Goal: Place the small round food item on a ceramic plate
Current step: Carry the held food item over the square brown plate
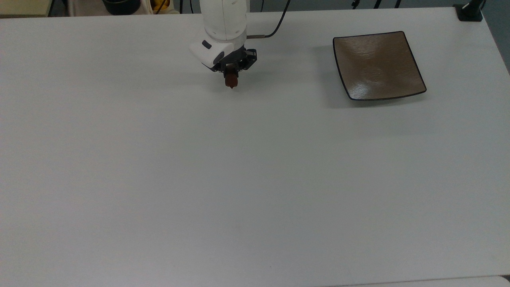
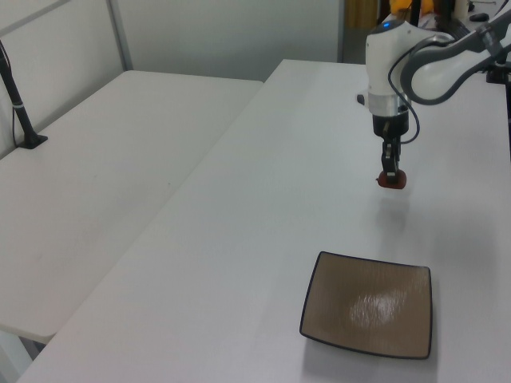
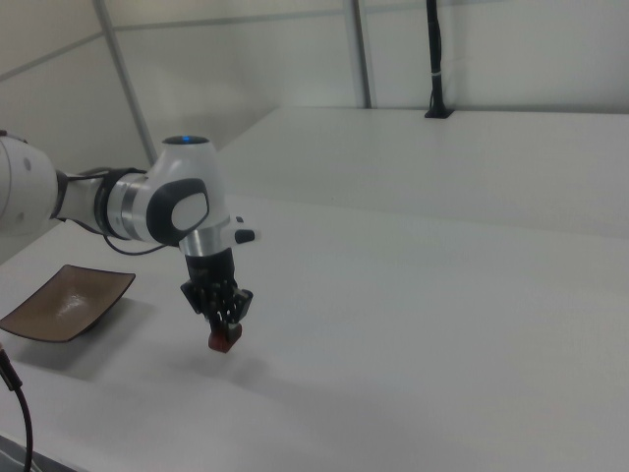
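Now the black two-finger gripper [image 1: 231, 78] pinched the small glossy reddish-brown chestnut-like lump [image 1: 230, 81] — best carried level toward the square brown ceramic plate [image 1: 377, 65], well off to the top view's right — grip firm.

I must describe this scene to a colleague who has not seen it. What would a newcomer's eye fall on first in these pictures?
First, the white robot arm, whose hand is shut on a small reddish-brown chestnut-like item, lifted just off the white table near the top view's upper middle. Next, the square brown ceramic plate, empty, standing apart toward the top view's upper right.
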{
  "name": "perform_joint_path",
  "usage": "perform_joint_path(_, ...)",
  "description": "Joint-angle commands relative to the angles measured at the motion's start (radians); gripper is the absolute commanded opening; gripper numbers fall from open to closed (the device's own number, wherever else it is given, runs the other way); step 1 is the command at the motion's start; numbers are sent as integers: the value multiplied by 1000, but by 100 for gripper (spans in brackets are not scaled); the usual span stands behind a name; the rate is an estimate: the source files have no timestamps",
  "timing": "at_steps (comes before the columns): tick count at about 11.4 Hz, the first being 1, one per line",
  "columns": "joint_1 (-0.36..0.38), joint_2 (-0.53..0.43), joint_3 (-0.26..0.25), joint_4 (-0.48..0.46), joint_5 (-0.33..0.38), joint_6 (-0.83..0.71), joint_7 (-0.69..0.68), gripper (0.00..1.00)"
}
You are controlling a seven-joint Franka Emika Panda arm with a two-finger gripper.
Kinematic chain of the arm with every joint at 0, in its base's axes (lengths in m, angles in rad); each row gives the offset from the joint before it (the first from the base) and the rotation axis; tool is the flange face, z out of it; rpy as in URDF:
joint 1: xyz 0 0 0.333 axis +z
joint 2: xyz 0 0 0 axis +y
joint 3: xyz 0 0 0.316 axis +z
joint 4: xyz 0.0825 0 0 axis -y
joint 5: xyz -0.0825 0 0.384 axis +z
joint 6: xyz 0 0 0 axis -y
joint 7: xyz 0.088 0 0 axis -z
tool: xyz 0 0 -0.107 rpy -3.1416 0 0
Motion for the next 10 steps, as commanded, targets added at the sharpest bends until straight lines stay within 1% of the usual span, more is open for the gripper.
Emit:
perform_joint_path(1, 10, -31, 34, 52, 54, -49, 39, 29)
perform_joint_path(2, 12, -28, 44, 72, 68, -52, 60, 30)
perform_joint_path(3, 13, -28, 79, 80, 81, -52, 81, 31)
perform_joint_path(4, 12, -28, 128, 98, 96, -52, 113, 31)
perform_joint_path(6, 12, -20, 211, 133, 99, -45, 204, 32)
perform_joint_path(7, 13, -17, 249, 138, 101, -37, 238, 32)
perform_joint_path(8, 13, -16, 277, 139, 104, -35, 259, 32)
perform_joint_path(9, 15, -11, 315, 147, 119, -31, 288, 32)
perform_joint_path(10, 15, 9, 363, 179, 131, -14, 319, 32)
